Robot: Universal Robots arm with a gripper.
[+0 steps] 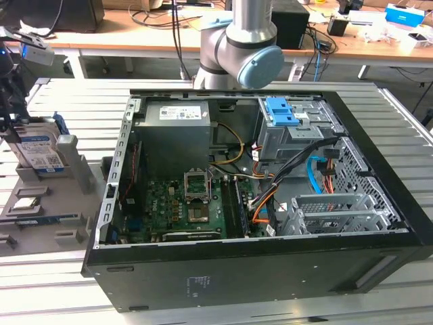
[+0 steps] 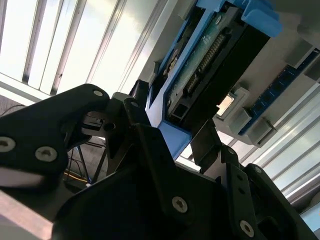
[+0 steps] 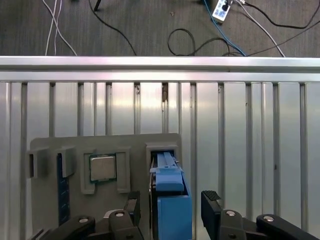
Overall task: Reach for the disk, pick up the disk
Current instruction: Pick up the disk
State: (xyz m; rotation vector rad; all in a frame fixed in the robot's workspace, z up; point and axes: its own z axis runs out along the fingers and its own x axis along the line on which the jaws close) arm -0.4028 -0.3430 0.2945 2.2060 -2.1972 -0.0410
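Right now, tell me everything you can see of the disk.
The disk is a rectangular silver metal drive with a white-and-blue label, edged by a blue plastic bracket. It stands on edge in a slot of the gray holder, at the exterior view's left. The second wrist view shows its green circuit board and connector. The gripper straddles its top edge, open, one finger on each side with a gap between finger and disk; it is not gripped.

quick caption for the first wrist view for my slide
Open gripper straddles the upright disk in its grey holder, beside a square chip.
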